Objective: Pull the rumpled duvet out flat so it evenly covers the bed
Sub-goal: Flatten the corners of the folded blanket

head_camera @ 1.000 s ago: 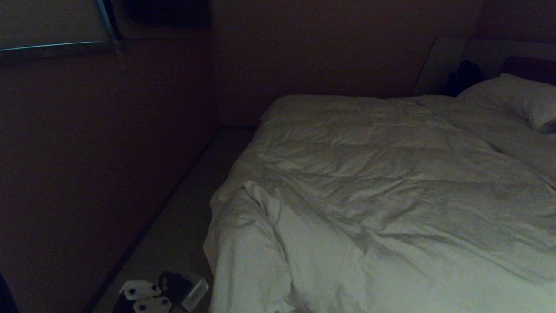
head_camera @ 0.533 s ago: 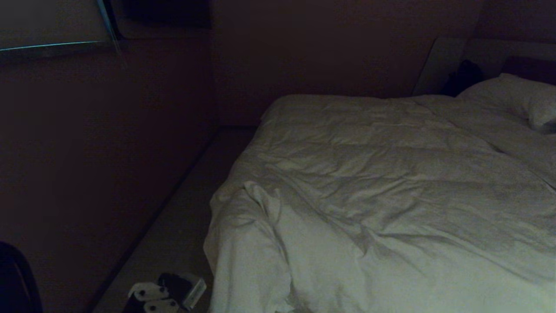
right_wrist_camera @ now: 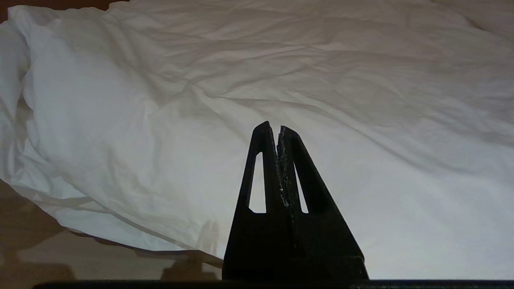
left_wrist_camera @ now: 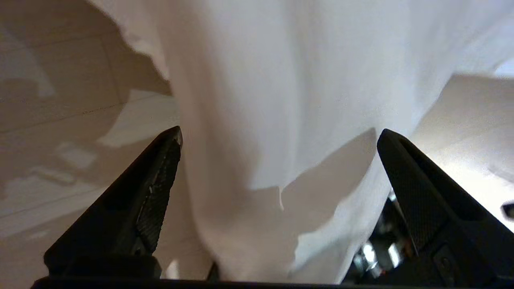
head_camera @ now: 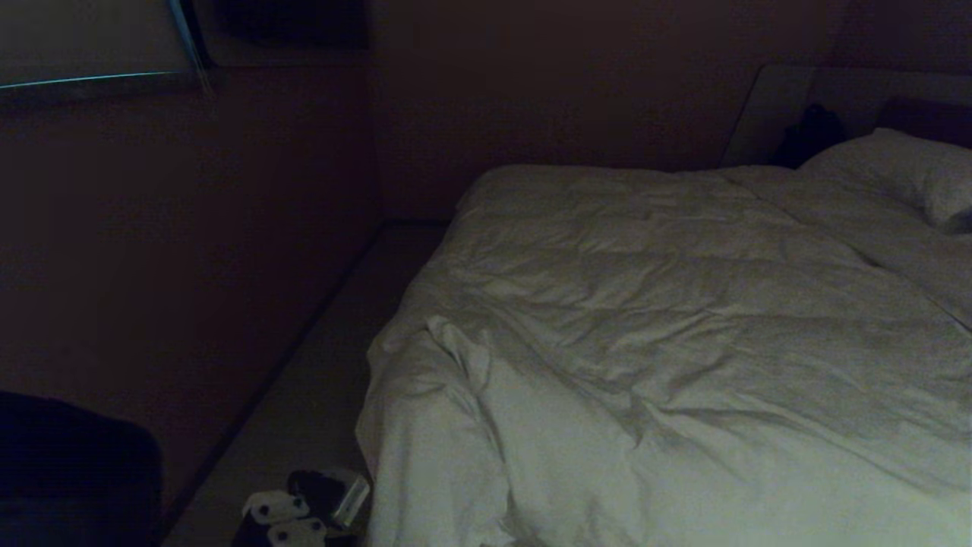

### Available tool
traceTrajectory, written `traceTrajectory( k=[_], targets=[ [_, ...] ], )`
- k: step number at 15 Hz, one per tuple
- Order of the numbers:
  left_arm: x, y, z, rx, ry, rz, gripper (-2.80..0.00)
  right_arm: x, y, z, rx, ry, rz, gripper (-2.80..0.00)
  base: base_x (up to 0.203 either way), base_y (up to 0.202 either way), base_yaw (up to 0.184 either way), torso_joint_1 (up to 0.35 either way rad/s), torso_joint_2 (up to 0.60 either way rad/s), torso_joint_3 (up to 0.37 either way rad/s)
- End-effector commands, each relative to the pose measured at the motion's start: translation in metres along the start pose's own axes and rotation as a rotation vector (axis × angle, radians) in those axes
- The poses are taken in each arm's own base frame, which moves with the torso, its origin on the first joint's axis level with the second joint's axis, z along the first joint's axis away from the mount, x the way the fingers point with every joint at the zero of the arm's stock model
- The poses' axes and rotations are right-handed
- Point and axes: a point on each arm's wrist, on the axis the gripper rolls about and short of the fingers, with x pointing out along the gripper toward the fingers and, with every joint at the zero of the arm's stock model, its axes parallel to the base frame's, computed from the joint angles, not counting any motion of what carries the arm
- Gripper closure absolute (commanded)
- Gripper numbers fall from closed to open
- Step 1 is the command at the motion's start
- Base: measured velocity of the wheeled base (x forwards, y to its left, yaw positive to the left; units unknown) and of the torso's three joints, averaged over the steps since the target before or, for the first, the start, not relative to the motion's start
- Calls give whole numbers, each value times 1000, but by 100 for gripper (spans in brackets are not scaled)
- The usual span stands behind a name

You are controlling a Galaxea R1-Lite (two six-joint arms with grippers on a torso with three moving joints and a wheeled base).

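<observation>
Duvet (head_camera: 683,319) lies across the bed (head_camera: 425,251), mostly spread but creased, with a bunched fold at the near left corner where it spills over the edge toward the floor (head_camera: 304,395). Pillow (head_camera: 904,171) at the far right, uncovered.

Left gripper (left_wrist_camera: 277,136) is down at that hanging corner, fingers (left_wrist_camera: 154,188) spread wide on either side of the draped cloth, nothing grasped yet. Right gripper (right_wrist_camera: 278,128) is parked over the near side of the duvet, fingers clenched, empty.

Risks as I read it:
- closing on only the thin outer layer, so the cover slides and the filling stays bunched
- pulling one corner alone, which skews the duvet off the far side
- slippers (head_camera: 285,516) on the floor close to the arm's path
</observation>
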Motion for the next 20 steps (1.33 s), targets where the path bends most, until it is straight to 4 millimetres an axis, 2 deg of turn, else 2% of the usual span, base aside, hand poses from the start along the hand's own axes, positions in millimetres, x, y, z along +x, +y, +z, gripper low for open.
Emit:
traceTrajectory(
  k=[1, 15, 16, 20],
  targets=[
    [7, 1, -5, -9, 19, 6, -280, 0, 0, 0, -1, 1, 0, 0, 0, 0, 0, 0, 0, 0],
    [18, 3, -13, -24, 57, 22, -280, 0, 0, 0, -1, 0, 0, 0, 0, 0, 0, 0, 0, 0],
    [18, 3, -13, -24, 57, 22, 0, 0, 0, 0, -1, 0, 0, 0, 0, 0, 0, 0, 0, 0],
    [17, 3, -11, -37, 42, 17, 0, 0, 0, 0, -1, 1, 0, 0, 0, 0, 0, 0, 0, 0]
  ],
)
